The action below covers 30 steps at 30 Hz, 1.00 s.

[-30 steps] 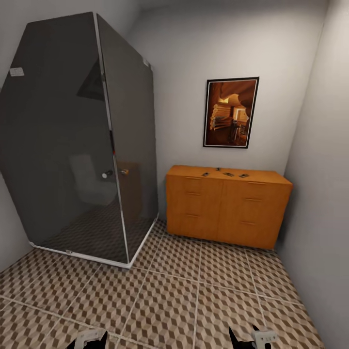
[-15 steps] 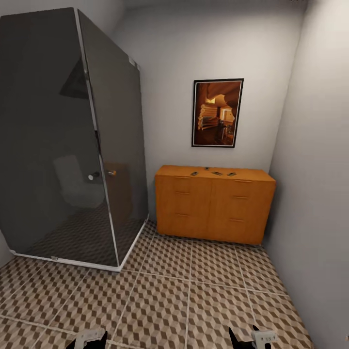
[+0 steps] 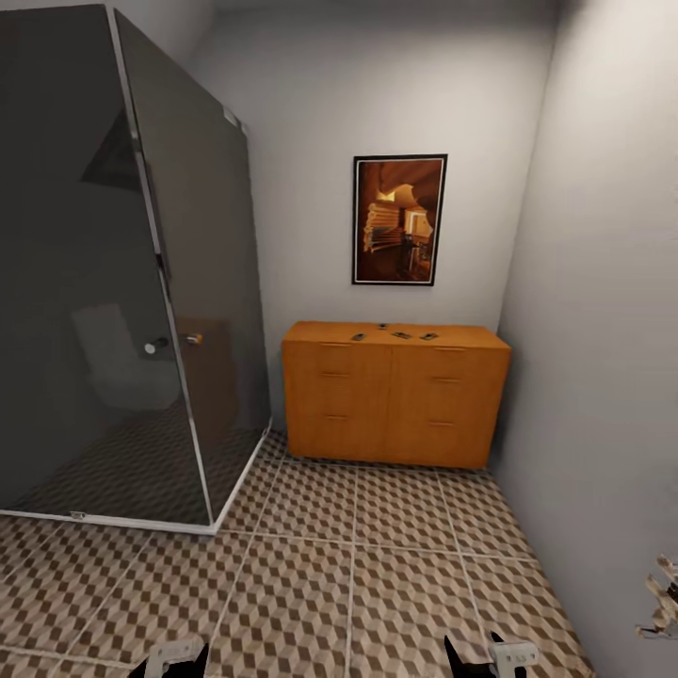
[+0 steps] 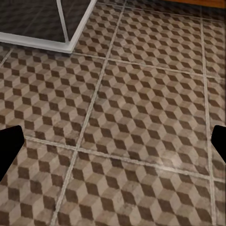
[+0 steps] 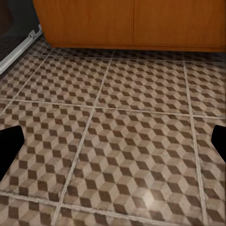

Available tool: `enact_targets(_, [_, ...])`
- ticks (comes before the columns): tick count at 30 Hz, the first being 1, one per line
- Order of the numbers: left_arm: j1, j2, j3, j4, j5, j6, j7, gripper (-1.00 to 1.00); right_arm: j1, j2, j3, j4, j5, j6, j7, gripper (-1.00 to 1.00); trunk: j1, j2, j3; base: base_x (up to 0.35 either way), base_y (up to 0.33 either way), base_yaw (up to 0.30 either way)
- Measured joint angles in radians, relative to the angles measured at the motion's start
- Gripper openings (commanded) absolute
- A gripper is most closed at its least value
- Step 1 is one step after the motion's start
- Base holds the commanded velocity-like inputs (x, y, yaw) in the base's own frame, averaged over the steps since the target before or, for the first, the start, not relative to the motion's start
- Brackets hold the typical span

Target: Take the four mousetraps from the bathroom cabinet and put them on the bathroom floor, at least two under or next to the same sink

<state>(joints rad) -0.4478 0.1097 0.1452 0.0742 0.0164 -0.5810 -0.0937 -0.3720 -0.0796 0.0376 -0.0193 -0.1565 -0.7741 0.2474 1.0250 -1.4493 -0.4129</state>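
Note:
The orange-brown cabinet [image 3: 395, 400] stands against the far wall, its front halves closed. Several small mousetraps lie on its flat top, among them one [image 3: 359, 336], another [image 3: 402, 334] and a third [image 3: 429, 335]. The cube-patterned bathroom floor [image 3: 377, 556] stretches from the cabinet to me. My left gripper [image 3: 169, 659] and right gripper [image 3: 480, 656] sit low at the picture's bottom edge, far from the cabinet. In the wrist views the left gripper [image 4: 113, 146] and right gripper [image 5: 113, 146] are open over bare tiles, holding nothing. The cabinet's base [image 5: 132, 23] shows ahead of the right one. The bathroom sink is out of view.
A dark glass shower enclosure [image 3: 122, 282] with a white base rail [image 4: 42, 42] fills the left side. A framed picture [image 3: 398, 219] hangs above the cabinet. The grey right wall [image 3: 603, 330] runs close alongside; a small pale object [image 3: 664, 603] juts in at its lower edge.
The whole picture has shifted left, so the camera has turned right. The cabinet and shower sit further left in view. Both grippers keep their place, still open.

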Motion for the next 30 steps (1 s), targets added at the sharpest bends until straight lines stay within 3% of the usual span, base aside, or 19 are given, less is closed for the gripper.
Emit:
enact_targets(19, [0.0,0.0,0.0,0.0,0.0,0.0,0.0,1.0,0.0,0.001,0.0,0.0,0.0,0.001,0.0,1.0,0.0,0.0,0.0,0.0,0.0,-0.133])
enact_targets(30, [0.0,0.0,0.0,0.0,0.0,0.0,0.0,1.0,0.0,0.003,0.0,0.0,0.0,0.002,0.0,1.0,0.0,0.0,0.0,0.0,0.0,-0.031])
